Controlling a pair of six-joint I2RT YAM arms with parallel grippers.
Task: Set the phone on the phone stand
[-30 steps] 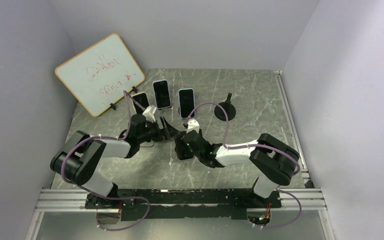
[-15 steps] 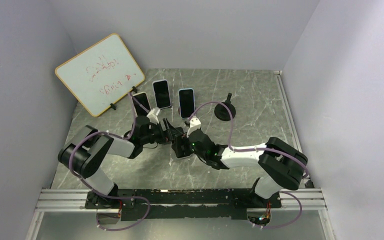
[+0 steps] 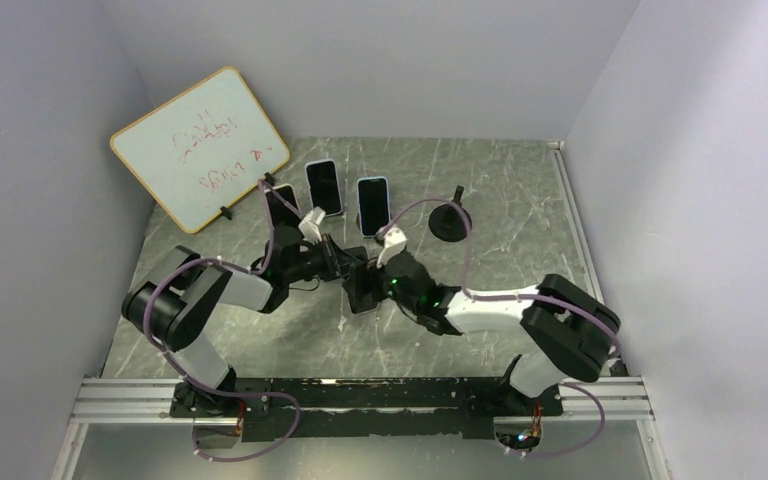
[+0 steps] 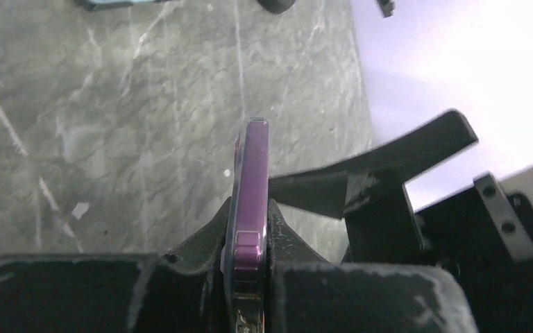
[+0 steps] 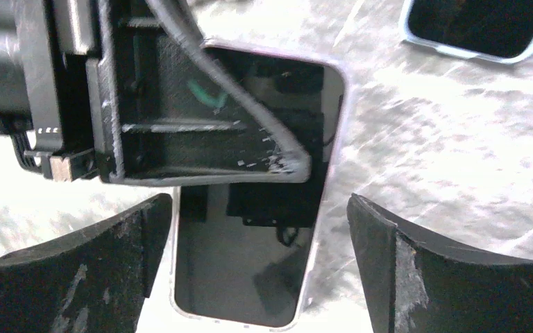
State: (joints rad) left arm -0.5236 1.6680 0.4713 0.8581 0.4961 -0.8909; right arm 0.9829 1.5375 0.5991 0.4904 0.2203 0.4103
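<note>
A purple-edged phone (image 3: 362, 287) with a dark screen hangs above the table's middle, between both arms. My left gripper (image 3: 347, 270) is shut on it. In the left wrist view the phone (image 4: 252, 173) stands edge-on, pinched between my left gripper (image 4: 250, 211) jaws. My right gripper (image 3: 378, 284) is open. In the right wrist view the phone's screen (image 5: 246, 263) lies between my right gripper (image 5: 257, 215) fingers, with a gap to the right finger (image 5: 402, 263). The black phone stand (image 3: 450, 220) sits at the back right, away from both grippers.
Three other phones (image 3: 283, 205) (image 3: 323, 187) (image 3: 373, 206) are propped up at the back. A whiteboard (image 3: 200, 145) leans at the back left. Grey walls close in the table on three sides, and a metal rail (image 3: 580, 240) runs along its right edge.
My left gripper moved in and shut on the phone's edge. My right gripper widened and let go of the phone's sides.
</note>
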